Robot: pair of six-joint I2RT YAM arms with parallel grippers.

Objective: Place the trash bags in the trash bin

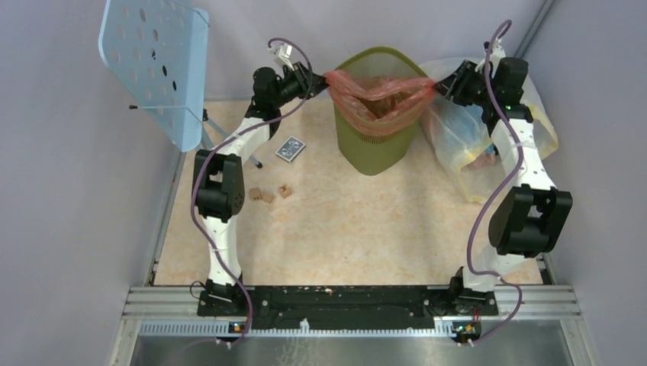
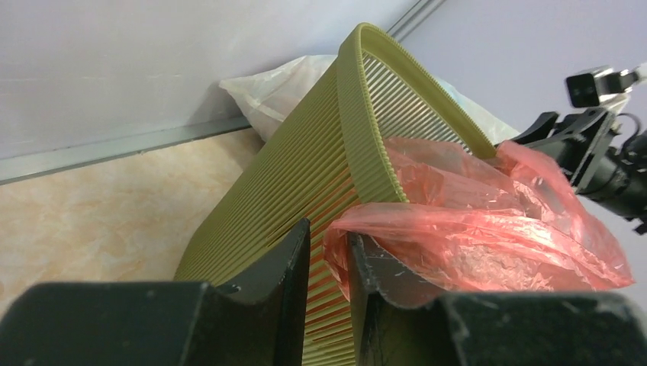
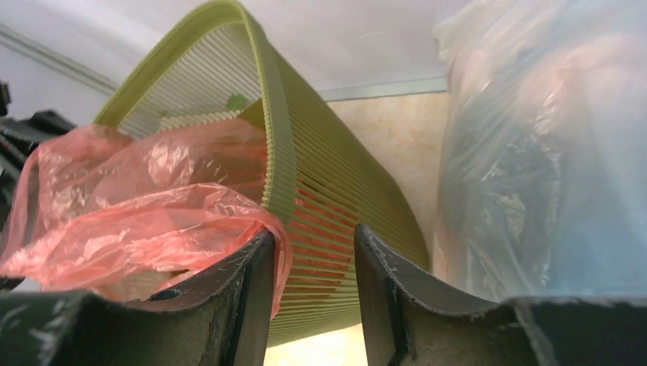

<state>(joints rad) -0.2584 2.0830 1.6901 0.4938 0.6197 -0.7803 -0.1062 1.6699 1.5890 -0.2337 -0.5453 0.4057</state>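
Left gripper [image 2: 328, 231] keeps a narrow gap between its jaws, with a fold of the trash bag [image 2: 473, 221] at their tips; whether it pinches, I cannot tell. Right gripper [image 3: 311, 232] has its jaws apart, film draped against one jaw. Thin, crinkled and translucent red, the bag spans the mouth of the trash bin [image 1: 374, 145], which is olive, ribbed and tapering. A bulging clear bag [image 1: 458, 130] stands just to the right. The back wall [image 1: 343, 30] is close behind, and a broad stretch of marbled desk [image 1: 343, 229] lies in front.
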